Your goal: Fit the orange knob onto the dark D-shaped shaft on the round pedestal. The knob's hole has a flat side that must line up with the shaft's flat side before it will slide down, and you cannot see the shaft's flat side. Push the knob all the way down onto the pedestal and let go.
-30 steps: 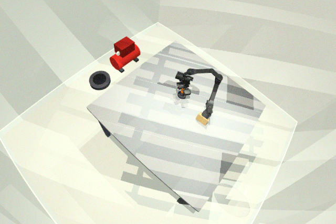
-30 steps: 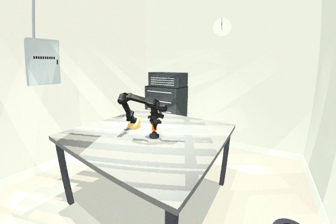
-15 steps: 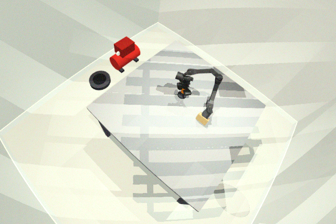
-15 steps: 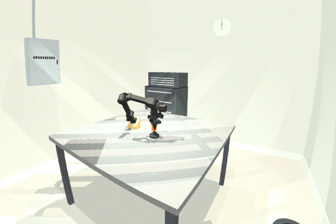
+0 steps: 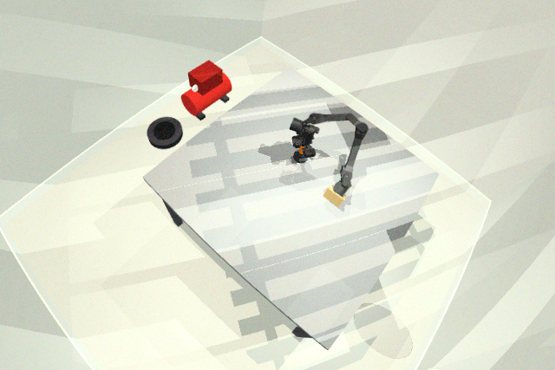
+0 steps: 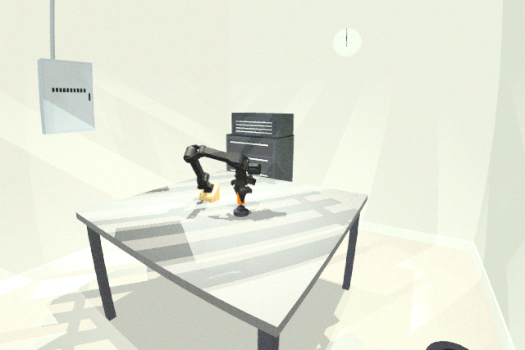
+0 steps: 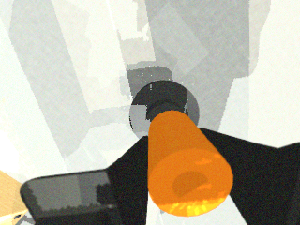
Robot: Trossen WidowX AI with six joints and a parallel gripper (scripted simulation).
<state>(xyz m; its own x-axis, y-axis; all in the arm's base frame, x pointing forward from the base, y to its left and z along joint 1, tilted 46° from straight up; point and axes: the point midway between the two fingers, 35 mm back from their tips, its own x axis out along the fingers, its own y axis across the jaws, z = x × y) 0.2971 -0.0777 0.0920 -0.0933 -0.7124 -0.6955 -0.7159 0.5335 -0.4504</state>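
Note:
The orange knob (image 5: 301, 150) (image 6: 240, 199) (image 7: 161, 145) is upright between the fingers of my gripper (image 6: 241, 196) (image 7: 172, 137), which is shut on it. The dark round pedestal (image 5: 298, 159) (image 6: 240, 213) (image 7: 157, 91) stands on the table directly below the knob. In the wrist view the knob's far end overlaps a smaller dark round part at the pedestal's middle. The shaft's flat side is hidden. In the exterior view the knob's lower end is just above the pedestal; I cannot tell whether it touches the shaft.
The arm's base is on a tan block (image 5: 334, 197) (image 6: 208, 194) on the grey table (image 5: 277, 258) (image 6: 237, 270), to one side of the pedestal. A red compressor (image 5: 206, 94) and a black tyre (image 5: 153, 139) are on the floor beyond the table. A dark tool cabinet (image 6: 283, 155) is behind it.

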